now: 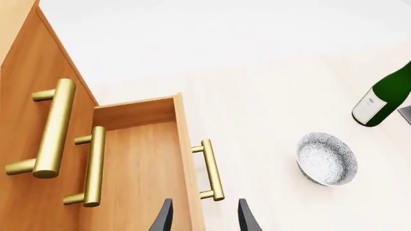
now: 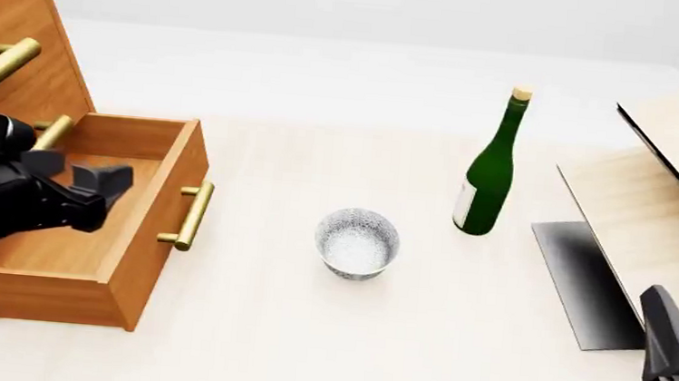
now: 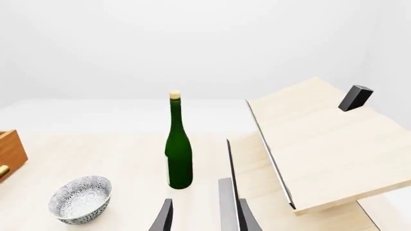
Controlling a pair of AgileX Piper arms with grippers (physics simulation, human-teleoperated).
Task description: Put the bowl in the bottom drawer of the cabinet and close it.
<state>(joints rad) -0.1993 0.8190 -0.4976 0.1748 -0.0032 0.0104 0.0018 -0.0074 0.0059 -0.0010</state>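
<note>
The speckled white bowl [image 2: 357,243] stands upright on the table, to the right of the cabinet [image 2: 30,84]; it also shows in both wrist views [image 1: 326,159] [image 3: 80,198]. The bottom drawer [image 2: 147,248] is pulled out and nothing shows inside it. Its brass handle [image 2: 192,215] faces the bowl. My left gripper [image 2: 91,191] hovers over the drawer's front part. In the left wrist view it [image 1: 204,221] is open and holds nothing, its fingers straddling the drawer's front wall [image 1: 186,163]. My right gripper [image 2: 671,362] [image 3: 204,219] is open and holds nothing, low at the near right, far from the bowl.
A tall green bottle [image 2: 489,170] stands just right of and behind the bowl. Pale wooden boards [image 2: 668,180] lean at the right over a dark base [image 2: 581,282]. The two upper drawers [image 1: 38,130] are shut.
</note>
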